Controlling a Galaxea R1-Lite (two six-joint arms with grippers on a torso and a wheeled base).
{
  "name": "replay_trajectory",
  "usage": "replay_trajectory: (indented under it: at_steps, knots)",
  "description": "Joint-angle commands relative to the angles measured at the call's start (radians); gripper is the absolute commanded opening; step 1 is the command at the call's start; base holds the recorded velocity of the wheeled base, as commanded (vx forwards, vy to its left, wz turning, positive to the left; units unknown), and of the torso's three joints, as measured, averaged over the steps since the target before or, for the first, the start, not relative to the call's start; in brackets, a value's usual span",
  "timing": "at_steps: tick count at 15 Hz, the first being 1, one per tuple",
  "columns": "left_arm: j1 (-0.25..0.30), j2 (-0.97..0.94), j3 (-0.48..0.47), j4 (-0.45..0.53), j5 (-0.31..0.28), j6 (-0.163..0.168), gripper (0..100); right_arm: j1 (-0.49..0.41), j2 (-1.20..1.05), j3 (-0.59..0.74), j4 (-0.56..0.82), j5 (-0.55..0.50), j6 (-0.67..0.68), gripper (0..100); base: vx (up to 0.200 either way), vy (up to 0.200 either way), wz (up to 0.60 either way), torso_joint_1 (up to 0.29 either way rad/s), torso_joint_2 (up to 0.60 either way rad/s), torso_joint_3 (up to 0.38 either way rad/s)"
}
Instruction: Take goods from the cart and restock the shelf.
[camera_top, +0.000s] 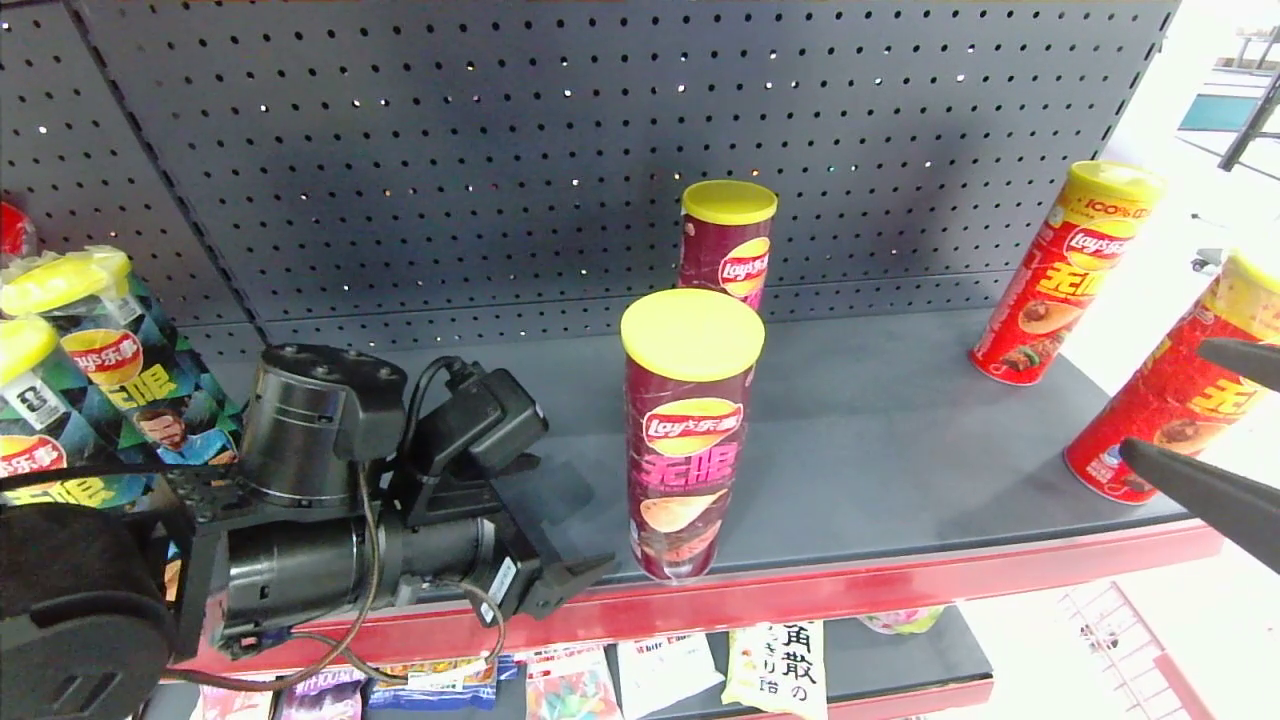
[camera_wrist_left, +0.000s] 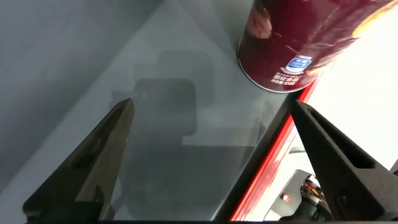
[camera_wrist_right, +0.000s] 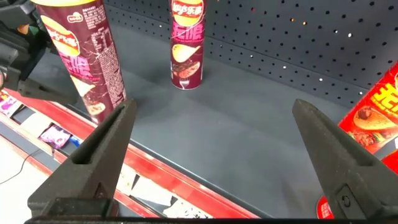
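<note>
Purple chip can (camera_top: 690, 440) stands upright at the front of the shelf (camera_top: 900, 430), close to its red lip (camera_top: 900, 580). The left gripper (camera_wrist_left: 212, 109), jaws spread and empty just beside the can's base, should in my judgement back straight out without brushing it. Tall, narrow and yellow-lidded, the can looks easy to topple; the right gripper (camera_wrist_right: 214, 106) hangs wide open near a red can (camera_top: 1150, 420).
</note>
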Motion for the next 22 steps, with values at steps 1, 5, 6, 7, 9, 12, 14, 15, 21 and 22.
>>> replay_trajectory:
  at_steps: [1, 5, 6, 7, 9, 12, 14, 15, 21, 22]
  knots:
    - [0.0, 0.016, -0.01, -0.001, 0.0, -0.001, 100, 0.001, 0.005, -0.004, -0.001, 0.0, -0.001, 100, 0.0, 0.0, 0.0, 0.0, 0.0, 0.0]
    - [0.0, 0.037, -0.041, -0.001, 0.0, -0.001, 100, 0.0, 0.008, -0.015, -0.001, 0.0, -0.001, 100, 0.0, 0.0, 0.0, 0.0, 0.0, 0.0]
    - [-0.004, 0.041, -0.049, -0.001, 0.0, -0.001, 100, 0.0, 0.01, -0.015, -0.001, 0.0, -0.001, 100, 0.0, 0.0, 0.0, 0.0, 0.0, 0.0]
    - [-0.015, 0.044, -0.05, -0.001, 0.002, -0.001, 100, 0.0, 0.01, -0.015, 0.001, 0.0, -0.001, 100, 0.0, 0.0, 0.0, 0.0, 0.0, 0.0]
    - [-0.015, 0.05, -0.056, -0.001, 0.002, -0.001, 100, 0.0, 0.011, -0.016, -0.001, 0.0, -0.001, 100, 0.0, 0.0, 0.0, 0.0, 0.0, 0.0]
    - [-0.02, 0.071, -0.079, -0.001, 0.002, -0.001, 100, 0.0, 0.011, -0.016, -0.001, 0.0, -0.001, 100, 0.0, 0.0, 0.0, 0.0, 0.0, 0.0]
    - [-0.02, 0.08, -0.09, -0.001, 0.002, -0.001, 100, 0.0, 0.011, -0.021, -0.001, -0.001, -0.001, 100, 0.0, 0.0, 0.0, 0.0, 0.0, 0.0]
    - [-0.021, 0.087, -0.098, -0.001, 0.002, -0.001, 100, 0.0, 0.011, -0.022, -0.001, -0.001, -0.001, 100, 0.0, 0.0, 0.0, 0.0, 0.0, 0.0]
    - [-0.029, 0.11, -0.124, -0.001, 0.002, -0.001, 100, 0.0, 0.011, -0.022, -0.001, -0.001, -0.001, 100, 0.0, 0.0, 0.0, 0.0, 0.0, 0.0]
    - [-0.031, 0.114, -0.132, -0.001, 0.002, -0.001, 100, 0.0, 0.011, -0.022, -0.001, -0.001, -0.001, 100, 0.0, 0.0, 0.0, 0.0, 0.0, 0.0]
